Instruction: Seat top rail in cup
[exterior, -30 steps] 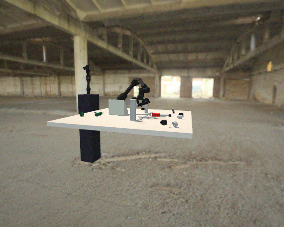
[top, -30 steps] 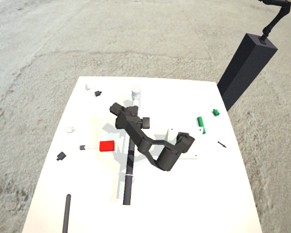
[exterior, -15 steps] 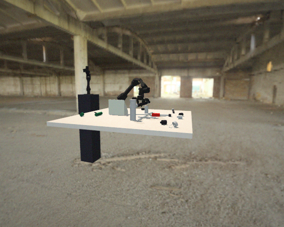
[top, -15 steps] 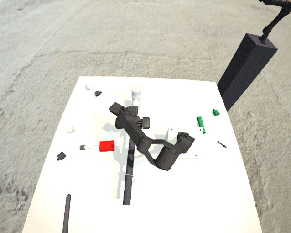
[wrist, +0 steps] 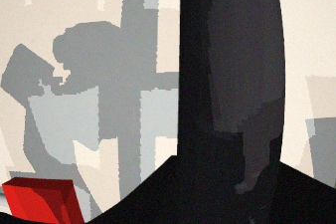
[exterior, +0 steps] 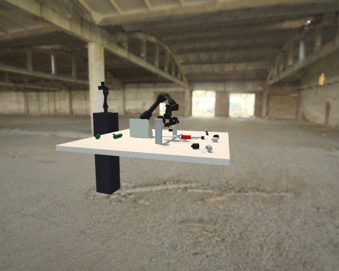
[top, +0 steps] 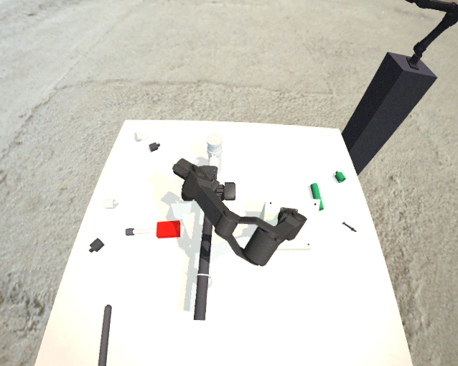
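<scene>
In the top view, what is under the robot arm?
The dark rail passes beneath the gripper. Its far end is covered, so its seating in the cup cannot be seen.
</scene>
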Controlling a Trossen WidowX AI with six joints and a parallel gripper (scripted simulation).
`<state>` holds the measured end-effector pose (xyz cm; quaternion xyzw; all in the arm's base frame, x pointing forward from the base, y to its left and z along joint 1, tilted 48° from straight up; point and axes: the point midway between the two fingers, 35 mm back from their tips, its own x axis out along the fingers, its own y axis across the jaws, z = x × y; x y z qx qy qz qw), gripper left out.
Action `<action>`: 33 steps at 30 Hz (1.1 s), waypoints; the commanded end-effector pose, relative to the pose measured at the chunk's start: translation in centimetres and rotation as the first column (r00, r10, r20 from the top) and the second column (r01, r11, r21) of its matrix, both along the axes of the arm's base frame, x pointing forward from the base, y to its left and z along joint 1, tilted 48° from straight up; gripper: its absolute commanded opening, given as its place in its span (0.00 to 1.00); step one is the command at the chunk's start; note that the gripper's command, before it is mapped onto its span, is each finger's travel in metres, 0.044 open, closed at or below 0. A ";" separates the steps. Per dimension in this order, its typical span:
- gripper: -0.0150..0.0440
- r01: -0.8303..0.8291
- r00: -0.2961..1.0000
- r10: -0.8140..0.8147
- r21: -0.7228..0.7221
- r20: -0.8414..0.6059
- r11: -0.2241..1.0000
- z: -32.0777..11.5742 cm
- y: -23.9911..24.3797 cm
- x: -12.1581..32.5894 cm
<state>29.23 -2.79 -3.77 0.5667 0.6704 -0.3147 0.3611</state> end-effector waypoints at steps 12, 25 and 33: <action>0.25 0.005 1.000 -0.005 -0.009 0.008 1.000 -0.2 -1.1 0.3; 0.25 0.005 1.000 -0.005 -0.010 0.008 1.000 -0.5 -1.5 0.5; 0.25 0.005 1.000 -0.005 -0.010 0.008 1.000 -0.7 -1.7 0.5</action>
